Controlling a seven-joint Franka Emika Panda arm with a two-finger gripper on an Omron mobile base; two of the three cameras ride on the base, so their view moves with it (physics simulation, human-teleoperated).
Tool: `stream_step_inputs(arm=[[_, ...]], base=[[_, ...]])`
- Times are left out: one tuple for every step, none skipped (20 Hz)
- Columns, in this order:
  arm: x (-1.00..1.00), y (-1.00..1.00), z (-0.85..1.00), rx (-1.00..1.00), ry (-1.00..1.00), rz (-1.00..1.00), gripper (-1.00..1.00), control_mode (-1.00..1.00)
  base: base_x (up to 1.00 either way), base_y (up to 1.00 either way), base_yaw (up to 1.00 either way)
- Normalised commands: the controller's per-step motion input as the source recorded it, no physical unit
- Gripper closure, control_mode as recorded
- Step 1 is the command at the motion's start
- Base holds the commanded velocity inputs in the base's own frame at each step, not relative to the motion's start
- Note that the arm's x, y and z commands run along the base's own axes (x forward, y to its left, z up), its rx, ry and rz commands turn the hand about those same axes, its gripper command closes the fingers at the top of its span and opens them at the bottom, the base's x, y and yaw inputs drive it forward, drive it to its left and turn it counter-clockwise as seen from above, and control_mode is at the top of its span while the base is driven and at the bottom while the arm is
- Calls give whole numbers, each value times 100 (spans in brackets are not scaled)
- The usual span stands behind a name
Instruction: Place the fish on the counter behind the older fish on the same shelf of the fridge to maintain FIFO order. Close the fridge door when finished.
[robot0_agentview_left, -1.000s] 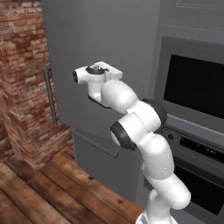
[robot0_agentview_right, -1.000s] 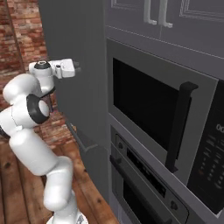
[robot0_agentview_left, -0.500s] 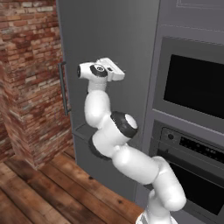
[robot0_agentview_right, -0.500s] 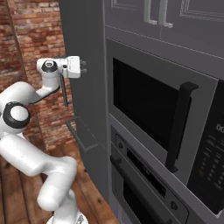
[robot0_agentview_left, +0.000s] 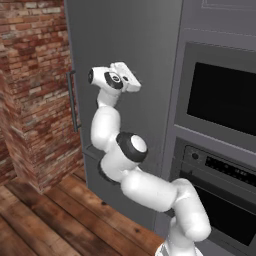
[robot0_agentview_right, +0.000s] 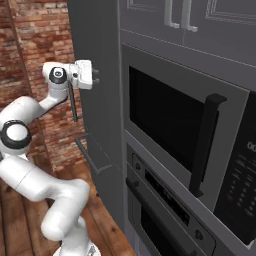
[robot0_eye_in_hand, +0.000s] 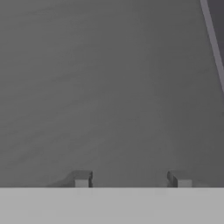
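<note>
Fridge (robot0_agentview_left: 130, 60): tall matte grey cabinet standing upright, long axis vertical, between a red brick wall (robot0_agentview_left: 30, 90) on the left and a grey appliance column on the right. What it holds cannot be told from outside.

Fridge door (robot0_agentview_right: 95, 55): flat, plain grey panel, closed flush with the cabinet front. A thin vertical bar handle (robot0_agentview_left: 71, 100) runs along its left edge, close to the brick. A horizontal bar handle (robot0_agentview_right: 90, 152) sits lower on the same front.

Claw (robot0_agentview_right: 95, 76): carried at the end of the white arm, raised to about the height of the vertical handle, pointing straight at the door panel and very near it. In the hand view the two dark fingertips (robot0_eye_in_hand: 82, 178) stand apart against bare grey panel with nothing between them; the gap looks moderate, neither wide nor closed.

Appliance column: dark-glass microwave (robot0_agentview_right: 175, 125) with a black vertical handle, and an oven (robot0_agentview_left: 225, 200) below it, both closed.

Floor (robot0_agentview_left: 45, 220): brown wood planks.
</note>
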Motion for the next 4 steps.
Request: stream_step_inputs(arm=[[-20, -99, -36, 11, -13, 0, -100, -100], [-21, -87, -39, 9, -11, 0, -100, -100], [-19, -80, -36, 8, -10, 0, -100, -100], [-13, -75, -38, 7, -10, 0, -100, -100]], base=[[0, 0, 0], [0, 0, 0], [0, 0, 0], [0, 0, 0]])
